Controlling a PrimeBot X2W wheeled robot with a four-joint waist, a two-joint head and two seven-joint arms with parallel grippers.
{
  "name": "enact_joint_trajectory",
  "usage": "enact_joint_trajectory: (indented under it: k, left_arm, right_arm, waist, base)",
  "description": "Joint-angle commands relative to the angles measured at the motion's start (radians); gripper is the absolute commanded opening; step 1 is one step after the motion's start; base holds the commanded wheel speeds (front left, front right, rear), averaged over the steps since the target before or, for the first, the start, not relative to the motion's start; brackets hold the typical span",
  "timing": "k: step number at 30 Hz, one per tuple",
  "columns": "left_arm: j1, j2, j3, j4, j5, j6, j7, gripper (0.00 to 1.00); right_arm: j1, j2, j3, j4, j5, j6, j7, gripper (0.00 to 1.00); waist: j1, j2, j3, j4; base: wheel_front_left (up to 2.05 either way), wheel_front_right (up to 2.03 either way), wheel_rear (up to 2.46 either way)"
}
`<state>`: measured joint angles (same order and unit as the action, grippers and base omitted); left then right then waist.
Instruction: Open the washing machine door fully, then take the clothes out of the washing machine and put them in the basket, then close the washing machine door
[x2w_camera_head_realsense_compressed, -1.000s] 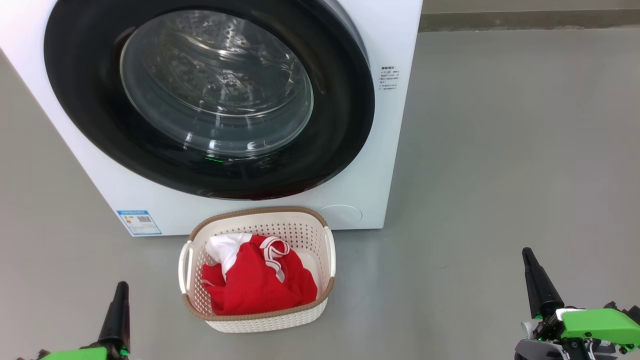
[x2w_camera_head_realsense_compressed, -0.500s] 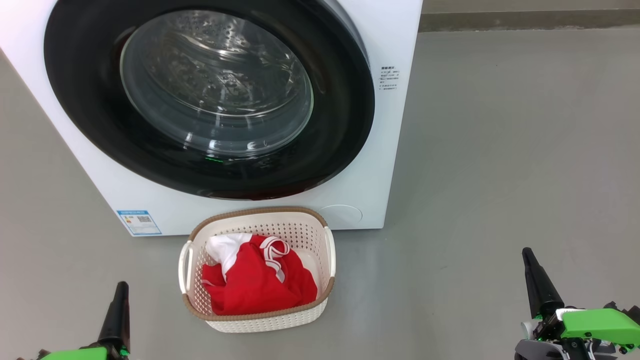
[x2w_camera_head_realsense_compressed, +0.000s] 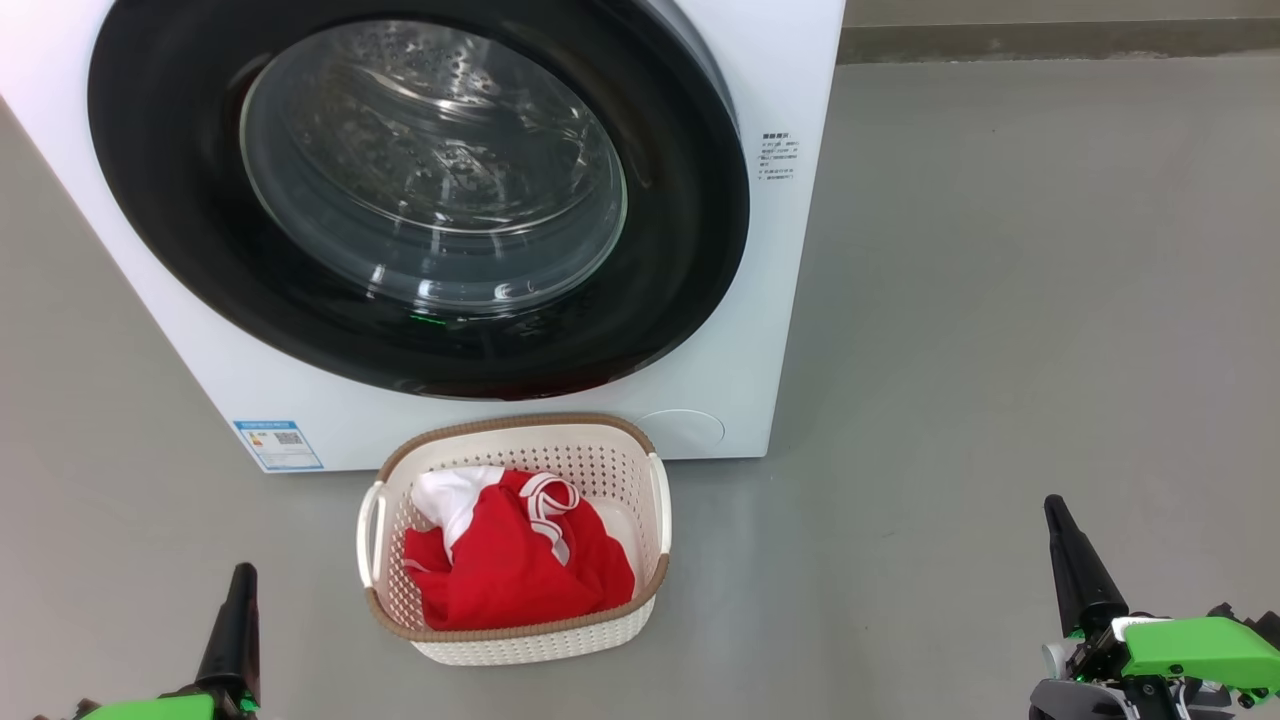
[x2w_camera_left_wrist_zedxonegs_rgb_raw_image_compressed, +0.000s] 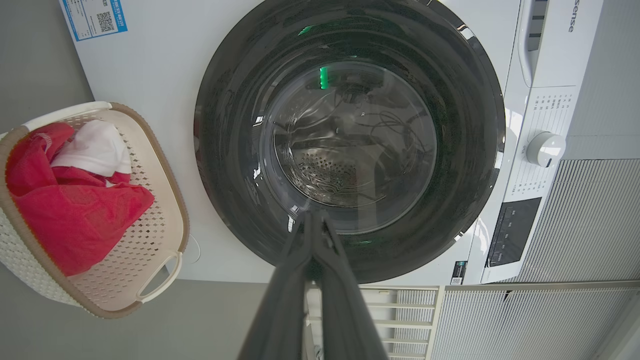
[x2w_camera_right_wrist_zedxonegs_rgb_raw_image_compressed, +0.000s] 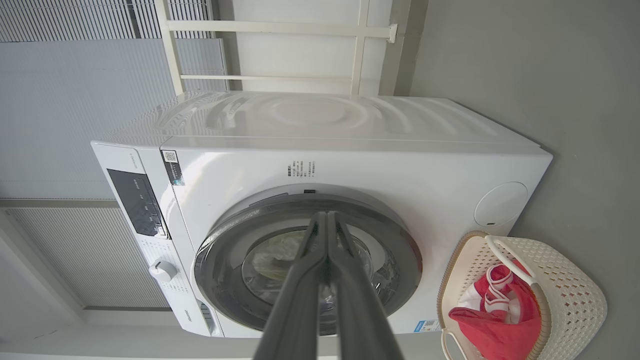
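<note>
The white washing machine (x2w_camera_head_realsense_compressed: 760, 330) fills the upper left of the head view. Its round black-rimmed door (x2w_camera_head_realsense_compressed: 420, 200) lies shut flat against the front, and the drum behind the glass looks bare. Red clothes (x2w_camera_head_realsense_compressed: 515, 565) with a white part lie in the cream basket (x2w_camera_head_realsense_compressed: 530, 640) on the floor just in front of the machine. My left gripper (x2w_camera_head_realsense_compressed: 240, 580) stands shut at the lower left, well clear of the basket. At the lower right my right gripper (x2w_camera_head_realsense_compressed: 1052, 505) is shut too, holding nothing. Both wrist views show the door (x2w_camera_left_wrist_zedxonegs_rgb_raw_image_compressed: 350, 140) (x2w_camera_right_wrist_zedxonegs_rgb_raw_image_compressed: 307, 265) and the basket (x2w_camera_left_wrist_zedxonegs_rgb_raw_image_compressed: 150, 280) (x2w_camera_right_wrist_zedxonegs_rgb_raw_image_compressed: 575, 295).
Grey floor (x2w_camera_head_realsense_compressed: 1000, 300) stretches to the right of the machine. A dark skirting strip (x2w_camera_head_realsense_compressed: 1060, 40) runs along the far wall. The machine's control panel and dial (x2w_camera_left_wrist_zedxonegs_rgb_raw_image_compressed: 545, 149) sit above the door. White slatted panels (x2w_camera_left_wrist_zedxonegs_rgb_raw_image_compressed: 595, 220) stand behind the machine.
</note>
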<state>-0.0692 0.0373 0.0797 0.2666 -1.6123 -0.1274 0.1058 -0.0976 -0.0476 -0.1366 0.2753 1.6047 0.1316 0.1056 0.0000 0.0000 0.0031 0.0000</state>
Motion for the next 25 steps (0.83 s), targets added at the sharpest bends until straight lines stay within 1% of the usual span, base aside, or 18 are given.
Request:
enact_joint_trajectory:
  k: [1,25]
  left_arm:
    - [-0.039,0.014,0.034,-0.022,0.004,-0.003,0.008,0.0]
    - [-0.039,0.013,0.035,-0.022,0.004,-0.003,0.008,0.0]
  right_arm:
    - [-0.01,-0.003,0.022,-0.03,0.003,-0.001,0.008,0.0]
    - [-0.01,-0.003,0.022,-0.03,0.003,-0.001,0.008,0.0]
  waist:
    - [0.0,0.0,0.0,0.0]
    - [0.0,0.0,0.0,0.0]
  base:
    - [0.0,0.0,0.0]
    - [0.0,0.0,0.0]
